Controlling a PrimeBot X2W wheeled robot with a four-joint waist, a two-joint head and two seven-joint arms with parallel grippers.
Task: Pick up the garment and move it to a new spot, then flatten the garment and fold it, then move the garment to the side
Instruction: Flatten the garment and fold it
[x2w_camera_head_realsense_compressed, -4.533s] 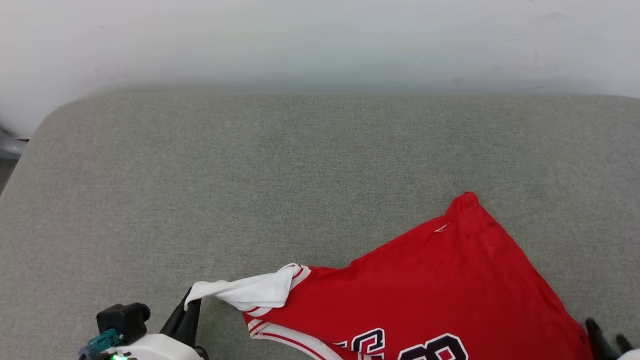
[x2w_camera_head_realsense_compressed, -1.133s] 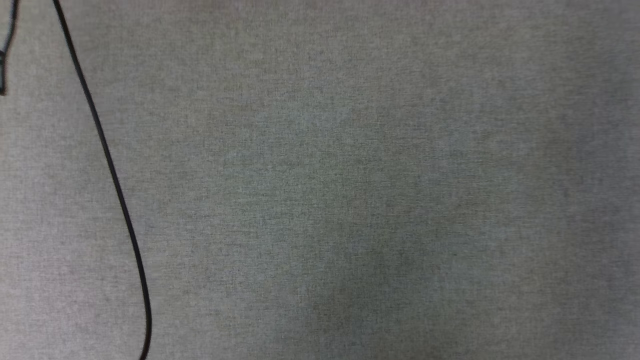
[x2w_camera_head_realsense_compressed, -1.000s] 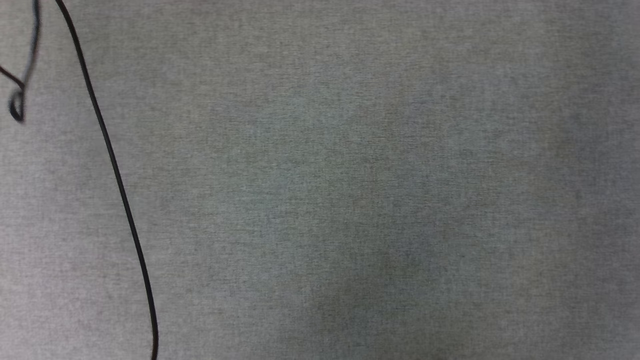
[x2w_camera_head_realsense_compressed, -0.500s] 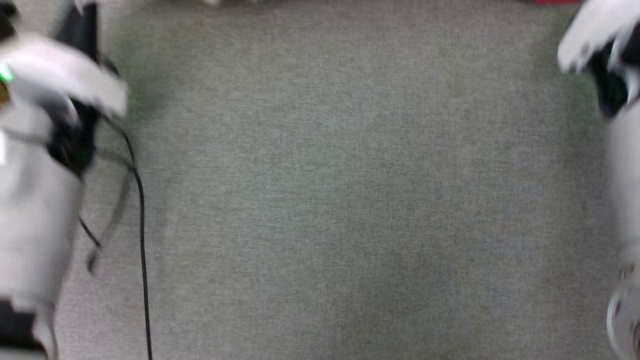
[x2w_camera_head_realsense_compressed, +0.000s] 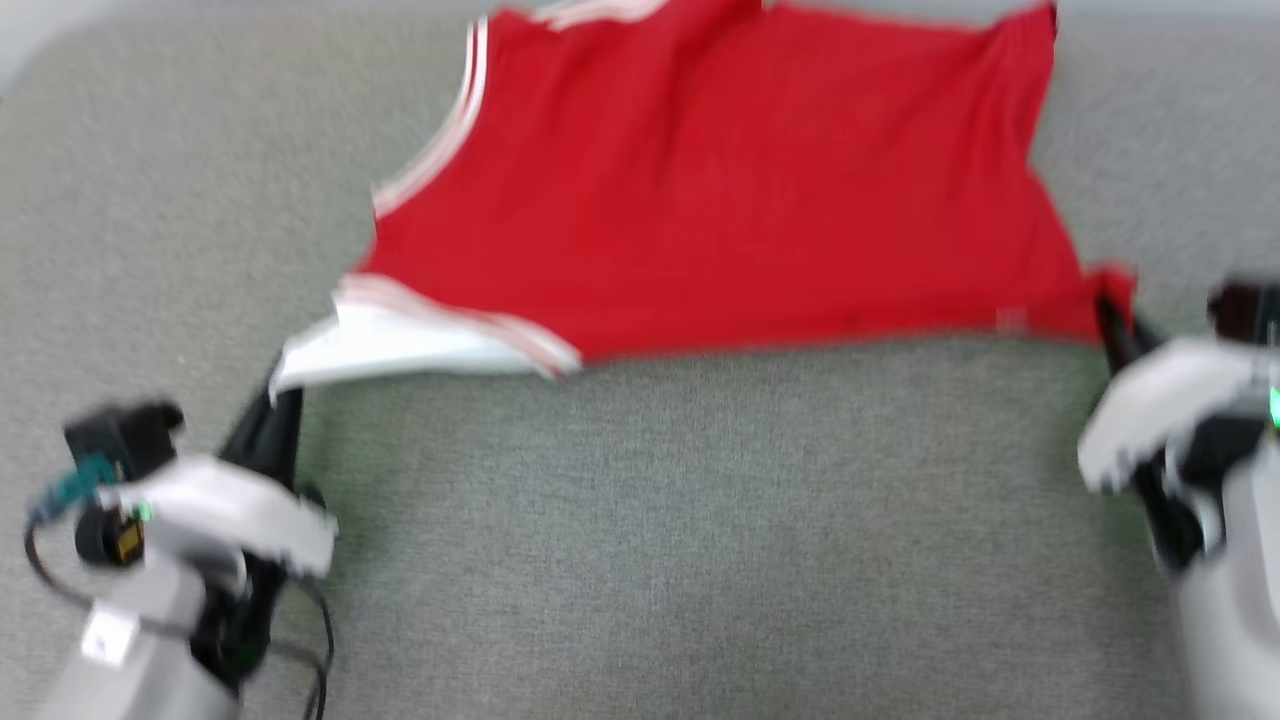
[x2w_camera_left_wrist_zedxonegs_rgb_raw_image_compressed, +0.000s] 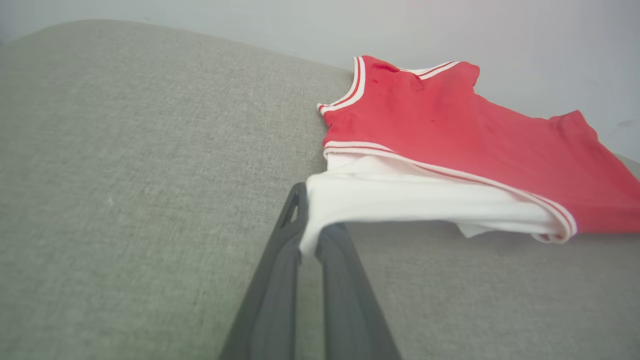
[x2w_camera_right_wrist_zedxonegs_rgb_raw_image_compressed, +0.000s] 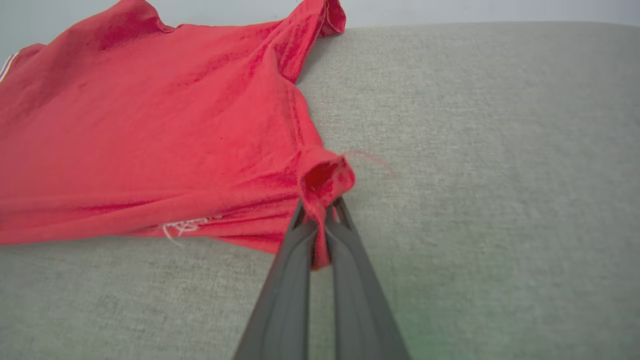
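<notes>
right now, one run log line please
jersey lying on grey surface, near corners lifted | left gripper shut on its white corner | right gripper shut on its red corner

No readable text on the garment (x2w_camera_head_realsense_compressed: 720, 180), perhaps through blur.

The garment (x2w_camera_head_realsense_compressed: 720, 190) is thin, soft red cloth with a matt face, a plain white cloth panel and ribbed striped trim, and it creases finely where it bunches. The cushion (x2w_camera_head_realsense_compressed: 650, 520) is covered in coarse grey woven fabric, matt and faintly speckled, while the wall (x2w_camera_left_wrist_zedxonegs_rgb_raw_image_compressed: 225, 20) looks smooth, pale and matt. The long fingers of the left gripper (x2w_camera_left_wrist_zedxonegs_rgb_raw_image_compressed: 308, 227) and right gripper (x2w_camera_right_wrist_zedxonegs_rgb_raw_image_compressed: 321, 211) look like smooth dark plastic with a dull finish, and the arm shells (x2w_camera_head_realsense_compressed: 215, 505) like white plastic with a slight gloss.
</notes>
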